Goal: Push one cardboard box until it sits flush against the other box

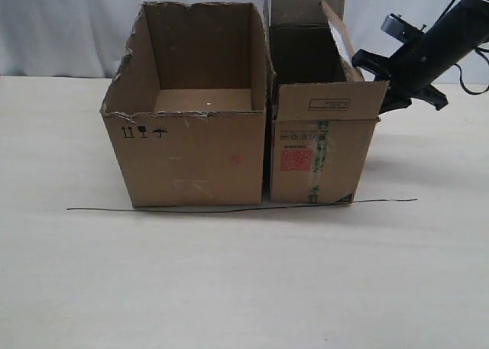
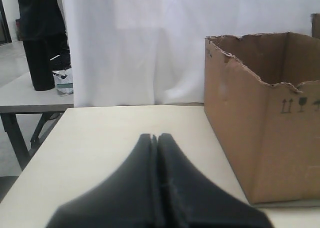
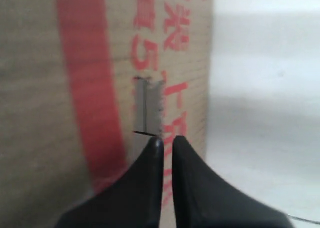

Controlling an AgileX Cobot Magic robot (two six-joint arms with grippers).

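The narrower box (image 1: pixel 321 147), with a red square label, a green-printed tape strip and upright flaps, stands right of the wider torn-rimmed box (image 1: pixel 191 150). Only a thin dark seam shows between them. My right gripper (image 1: pixel 365 60) is at the narrower box's upper right side, behind its flap. In the right wrist view its fingertips (image 3: pixel 166 140) sit almost together against the box wall (image 3: pixel 75 88) with red print, holding nothing. My left gripper (image 2: pixel 155 136) is shut and empty over the table, left of the wider box (image 2: pixel 260 138). It is out of the exterior view.
A thin black wire (image 1: pixel 229 208) lies on the pale table (image 1: pixel 229 288) along the front of both boxes. A white curtain hangs behind. In the left wrist view another table (image 2: pixel 30 96) and a dark-clothed figure (image 2: pixel 40 38) are beyond the table's edge.
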